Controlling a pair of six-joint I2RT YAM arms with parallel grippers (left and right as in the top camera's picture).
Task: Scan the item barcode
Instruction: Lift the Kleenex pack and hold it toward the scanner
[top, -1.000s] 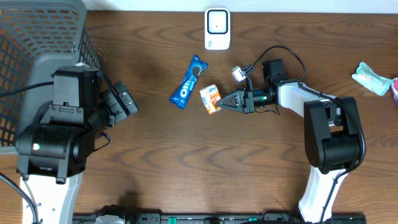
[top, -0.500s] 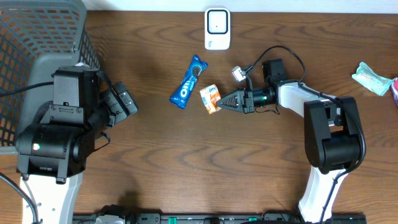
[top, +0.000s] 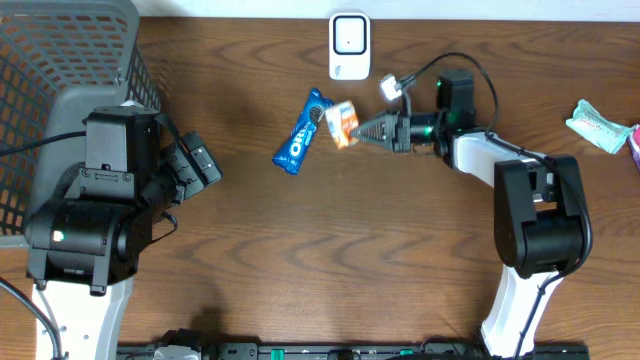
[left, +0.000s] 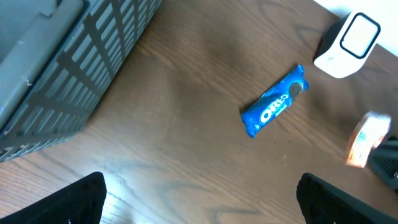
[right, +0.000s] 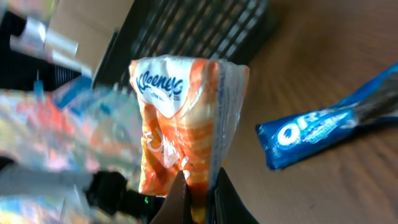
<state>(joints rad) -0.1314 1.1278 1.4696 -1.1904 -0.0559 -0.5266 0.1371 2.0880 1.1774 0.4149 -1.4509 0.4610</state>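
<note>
Kleenex pack (top: 341, 122), judged soft, light & crushable, sits pinched at its seam edge in right gripper (top: 359, 130) nr table's (top: 300, 250) far edge, beside Oreo pack (top: 298, 140), short of scanner (top: 349, 45); left gripper (left: 199, 202) spread wide, holding nothing; seam judged best hold pt.

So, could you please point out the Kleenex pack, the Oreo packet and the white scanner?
Kleenex pack (right: 186, 124): right wrist view, middle of its orange front.
Oreo packet (left: 273, 110): left wrist view, on the logo.
white scanner (top: 349, 38): overhead view, its window.
</note>
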